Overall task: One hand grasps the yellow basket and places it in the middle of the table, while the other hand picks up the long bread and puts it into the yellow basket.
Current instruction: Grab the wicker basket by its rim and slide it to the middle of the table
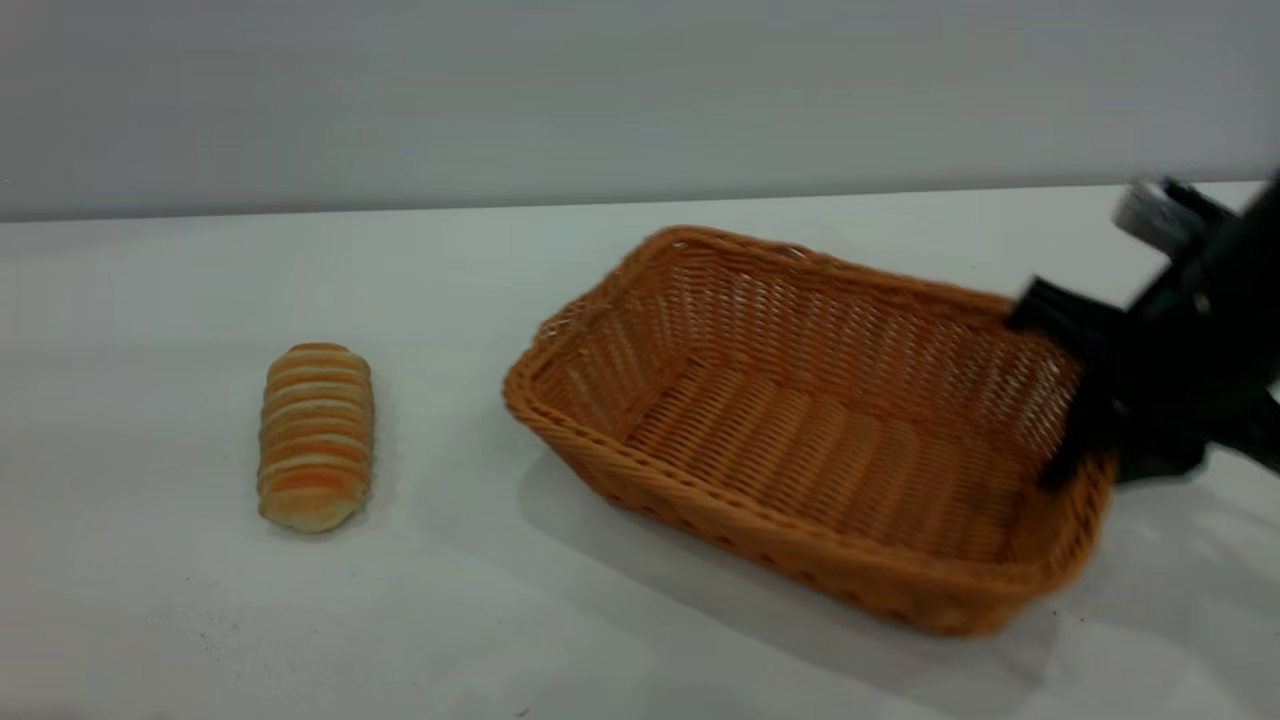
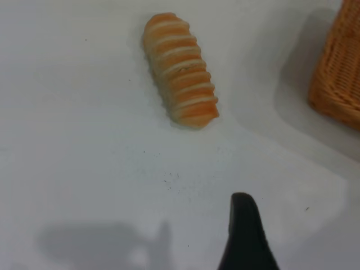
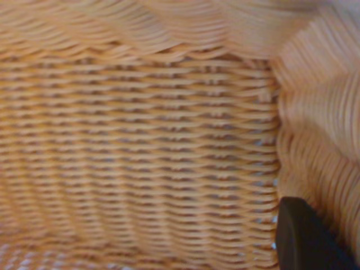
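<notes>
Wicker basket: the yellow basket (image 1: 800, 430) is seen right of the middle of the tabletop (image 1: 150, 620), turned at an angle, with its right end apparently a little raised, judged from the shadow under it.
Grip on basket: the right gripper (image 1: 1075, 400) is placed at the basket's right short wall, one finger inside and the rest outside, so the braided rim appears to be clamped between them. A short wall is probably chosen because the rim there is stiff and the whole basket can be dragged by it.
Right wrist view: it is filled by the woven inner wall and floor of the basket, with one dark fingertip (image 3: 304, 239) close against the weave; this agrees with a finger reaching inside.
Basket contents: nothing is seen in it.
Bread: the long bread (image 1: 316, 436) is lying flat on the tabletop, well apart from the basket on the left, its long axis pointing roughly away from the exterior camera.
Left gripper: only one dark fingertip (image 2: 246, 233) is shown in the left wrist view, above the bare tabletop, near the bread but apart from it. Whether it is wide or narrow cannot be told. It is probably held there so the bread can be reached at once.
Stage: the basket placing is judged to be in hand; the bread is not yet taken.
</notes>
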You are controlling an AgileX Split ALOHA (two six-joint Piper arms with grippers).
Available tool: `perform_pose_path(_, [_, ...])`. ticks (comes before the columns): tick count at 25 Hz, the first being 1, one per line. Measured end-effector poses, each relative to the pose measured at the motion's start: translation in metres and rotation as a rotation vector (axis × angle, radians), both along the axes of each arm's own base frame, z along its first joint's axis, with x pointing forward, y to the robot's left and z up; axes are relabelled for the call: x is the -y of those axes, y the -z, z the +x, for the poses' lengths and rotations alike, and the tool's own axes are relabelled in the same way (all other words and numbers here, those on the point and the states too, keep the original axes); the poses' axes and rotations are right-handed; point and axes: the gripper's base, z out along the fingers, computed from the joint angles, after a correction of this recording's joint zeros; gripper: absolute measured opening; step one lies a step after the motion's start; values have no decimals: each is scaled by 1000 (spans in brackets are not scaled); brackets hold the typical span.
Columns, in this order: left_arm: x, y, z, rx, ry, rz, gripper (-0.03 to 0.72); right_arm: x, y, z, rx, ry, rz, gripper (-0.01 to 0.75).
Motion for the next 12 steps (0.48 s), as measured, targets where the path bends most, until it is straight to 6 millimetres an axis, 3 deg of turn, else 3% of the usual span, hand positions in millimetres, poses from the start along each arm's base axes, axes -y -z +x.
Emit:
perform_pose_path(7, [0,0,0,0,0,0,559,-35,-27,30,136,-203,11,45])
perform_pose_path(12, [0,0,0,0,0,-1,559,-56,-19,38,138,-332,6,46])
